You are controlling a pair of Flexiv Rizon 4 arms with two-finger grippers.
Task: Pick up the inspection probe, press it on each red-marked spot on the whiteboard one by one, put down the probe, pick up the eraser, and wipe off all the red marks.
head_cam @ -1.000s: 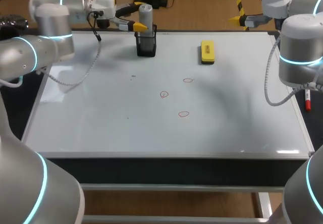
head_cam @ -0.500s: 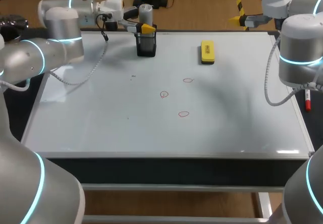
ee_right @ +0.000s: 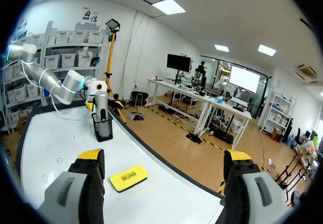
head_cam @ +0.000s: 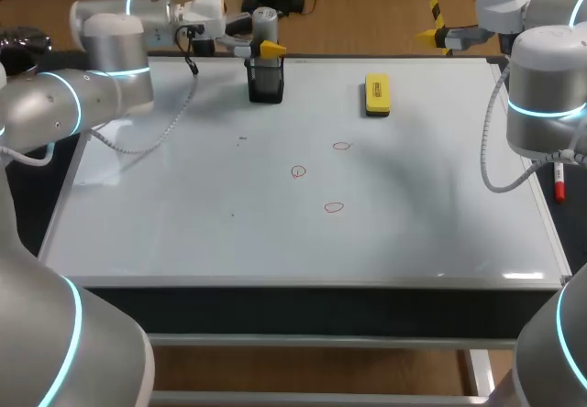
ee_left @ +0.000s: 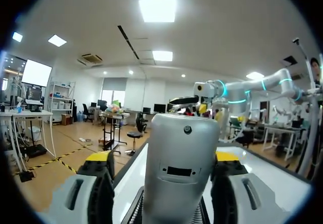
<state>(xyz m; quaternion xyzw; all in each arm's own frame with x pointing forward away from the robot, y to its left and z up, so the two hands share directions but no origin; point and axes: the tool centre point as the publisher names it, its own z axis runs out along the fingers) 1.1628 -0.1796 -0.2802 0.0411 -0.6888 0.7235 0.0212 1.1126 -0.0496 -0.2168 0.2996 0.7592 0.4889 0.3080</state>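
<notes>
At the whiteboard's (head_cam: 183,233) far edge, left gripper (ee_left: 162,159) straddles the probe (head_cam: 265,24), fingers apart, unclamped; right gripper (ee_right: 164,158) likewise spread.

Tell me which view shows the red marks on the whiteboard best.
The head view: all three red marks lie unobstructed on the whiteboard, each a small circle. The right wrist view catches them only faint and tiny. The left wrist view shows none; the probe fills it.

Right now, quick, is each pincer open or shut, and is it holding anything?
Left pincer: open, with the probe between its fingers.
Right pincer: open, holding nothing.
</notes>
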